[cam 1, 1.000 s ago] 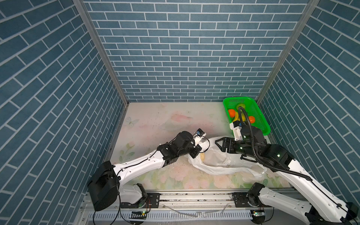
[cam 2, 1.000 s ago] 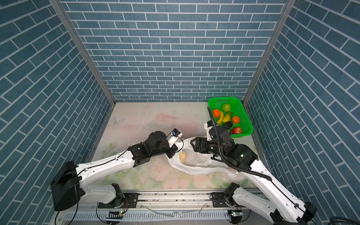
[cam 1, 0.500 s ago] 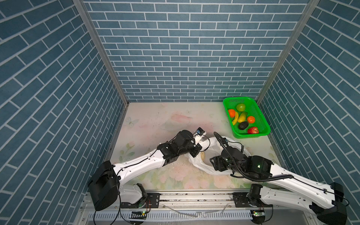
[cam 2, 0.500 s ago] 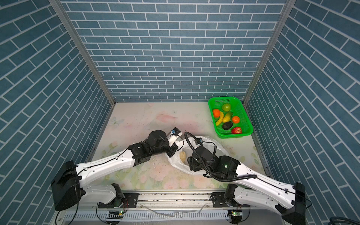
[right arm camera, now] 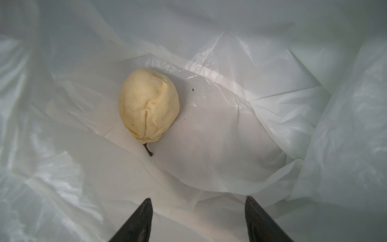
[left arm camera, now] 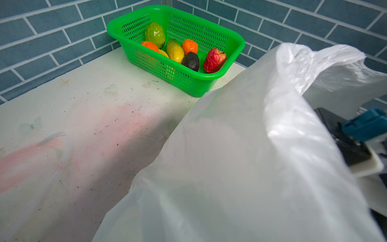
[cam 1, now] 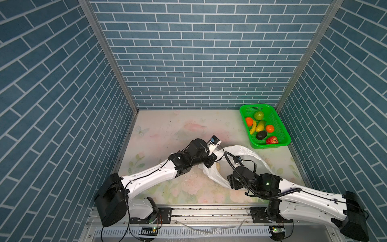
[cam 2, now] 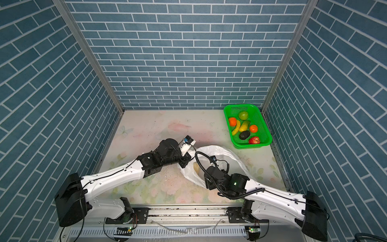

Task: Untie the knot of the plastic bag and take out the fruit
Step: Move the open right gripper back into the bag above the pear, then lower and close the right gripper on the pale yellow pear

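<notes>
A thin, crinkly, translucent white plastic bag [cam 1: 245, 151] lies on the pale floral-print tabletop [cam 1: 167, 130] towards the near right, in both top views [cam 2: 219, 149]. Its mouth stands open. The left gripper [cam 1: 210, 163] sits at the bag's left rim, its jaws fully closed, and it appears to pinch the plastic there and hold that edge lifted. In the left wrist view the plastic bag [left arm camera: 251, 167] drapes across most of the picture, so the fingers themselves cannot be seen.

The right arm [cam 1: 293, 192] reaches in from the near right, with its front end inside the bag's mouth. In the right wrist view the right gripper [right arm camera: 198, 199] has its two dark fingertips [right arm camera: 146, 218] well apart with nothing between them, hovering over the bag's inner wall [right arm camera: 230, 125]. Beyond them, apart from both tips, lies one pale yellow, wrinkled pear-shaped fruit [right arm camera: 148, 104] with a short brown stem. It rests on the plastic at the bottom of the bag. It shows faintly through the bag in both top views [cam 1: 218, 166] [cam 2: 196, 167].

A green perforated plastic basket [cam 1: 270, 146] stands in the far right corner, near the bag but apart from it. It holds a green apple [cam 1: 258, 115], two oranges [cam 1: 249, 121], a yellow banana [cam 1: 253, 128], a yellow-green mango [cam 1: 261, 125], a dark avocado [cam 1: 261, 135] and a small red fruit [cam 1: 272, 140]
</notes>
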Tool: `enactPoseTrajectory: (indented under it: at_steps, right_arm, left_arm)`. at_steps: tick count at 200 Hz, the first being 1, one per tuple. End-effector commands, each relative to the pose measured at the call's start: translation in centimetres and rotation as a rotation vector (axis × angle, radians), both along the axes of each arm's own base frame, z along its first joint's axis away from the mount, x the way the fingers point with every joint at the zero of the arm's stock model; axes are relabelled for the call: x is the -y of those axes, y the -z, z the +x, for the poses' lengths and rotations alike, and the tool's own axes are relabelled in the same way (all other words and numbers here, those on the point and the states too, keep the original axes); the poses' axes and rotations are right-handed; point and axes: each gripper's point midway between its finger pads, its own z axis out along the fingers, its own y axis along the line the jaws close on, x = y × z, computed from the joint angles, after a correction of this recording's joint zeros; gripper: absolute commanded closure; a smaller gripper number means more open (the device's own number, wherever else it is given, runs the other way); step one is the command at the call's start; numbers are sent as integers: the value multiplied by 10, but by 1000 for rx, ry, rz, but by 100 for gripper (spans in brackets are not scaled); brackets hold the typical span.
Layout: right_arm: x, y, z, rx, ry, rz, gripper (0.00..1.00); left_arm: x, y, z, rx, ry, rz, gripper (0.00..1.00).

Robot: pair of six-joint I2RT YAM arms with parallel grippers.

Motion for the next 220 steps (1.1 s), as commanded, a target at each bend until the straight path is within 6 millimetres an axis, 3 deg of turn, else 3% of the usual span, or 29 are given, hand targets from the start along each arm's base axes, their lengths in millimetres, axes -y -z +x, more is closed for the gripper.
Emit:
enactPoseTrajectory:
  at_steps: [1,41,121,194,220]
  right_arm:
    - [-3,-2,9,27,85,78,30]
    - [-11,4,24,1,164,189,27]
    - [-58,22,51,-89,198,371,19]
    - [-52,13,72,-49,365,485,6]
    - [-61,16,76,-64,370,506,6]
  left_arm:
    - [7,-17,2,14,17,-47,100]
    - [12,-17,-4,10,68,-55,100]
    - [22,-26,-1,42,103,-65,100]
    - [26,-25,-6,55,160,-48,100]
    - [31,-28,-6,74,194,-33,100]
